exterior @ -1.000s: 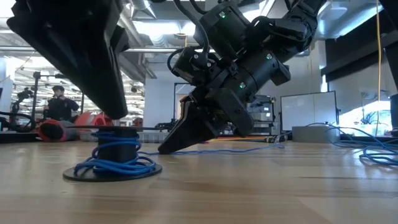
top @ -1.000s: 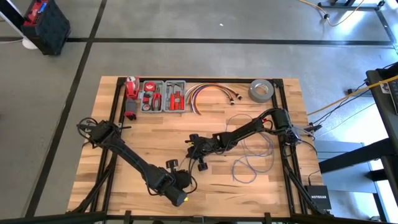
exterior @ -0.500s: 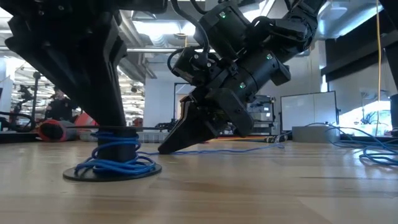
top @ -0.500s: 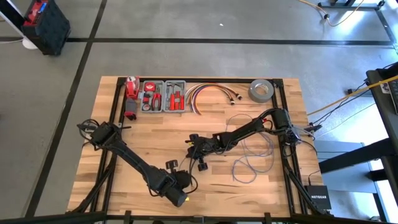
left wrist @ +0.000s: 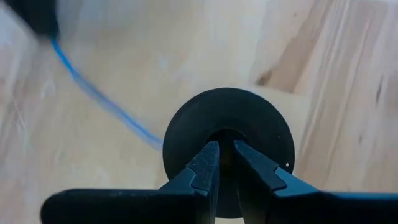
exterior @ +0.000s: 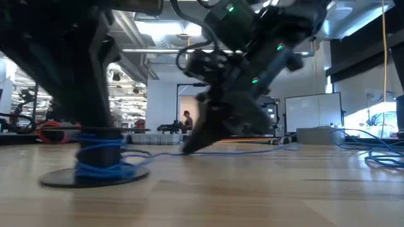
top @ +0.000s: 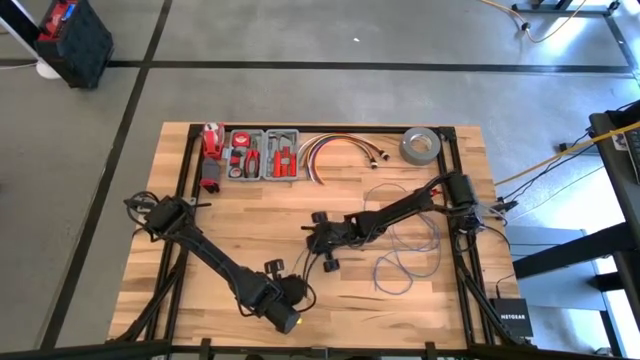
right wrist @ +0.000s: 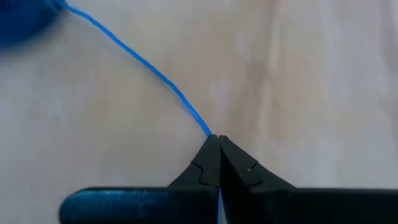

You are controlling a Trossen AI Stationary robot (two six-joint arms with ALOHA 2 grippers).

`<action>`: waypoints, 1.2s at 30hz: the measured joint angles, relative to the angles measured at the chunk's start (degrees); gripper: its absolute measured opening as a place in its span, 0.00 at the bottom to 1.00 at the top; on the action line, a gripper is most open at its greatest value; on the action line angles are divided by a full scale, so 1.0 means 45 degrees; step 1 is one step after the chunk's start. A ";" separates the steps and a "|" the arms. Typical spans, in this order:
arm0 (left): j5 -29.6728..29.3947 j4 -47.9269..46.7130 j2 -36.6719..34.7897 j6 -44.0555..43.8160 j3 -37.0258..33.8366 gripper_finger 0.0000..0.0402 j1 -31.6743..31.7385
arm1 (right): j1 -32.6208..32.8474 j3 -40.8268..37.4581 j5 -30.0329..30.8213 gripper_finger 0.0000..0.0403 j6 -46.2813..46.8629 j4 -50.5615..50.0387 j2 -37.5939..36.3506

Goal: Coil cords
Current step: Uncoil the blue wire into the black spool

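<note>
While the left gripper (left wrist: pixel 221 152) stays clamped narrowly on the black spool (exterior: pixel 95 161) at the table's near middle, the right gripper (right wrist: pixel 214 146), pinched shut on the blue wire (right wrist: pixel 143 62), swings rightward, feeding another wrap.

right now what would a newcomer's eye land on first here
Probably the two dark arms meeting at the table's middle-front. The left gripper grips a black spool wound with blue wire, near the front edge. The right gripper is shut on that wire beside it, mid-table, and more wire lies in loose loops toward the right side.
</note>
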 joint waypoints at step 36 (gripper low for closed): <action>0.0949 -0.0858 0.0006 -0.0883 -0.0010 0.10 -0.0151 | 0.2501 -0.0002 0.5189 0.23 0.5436 -1.3019 -0.3760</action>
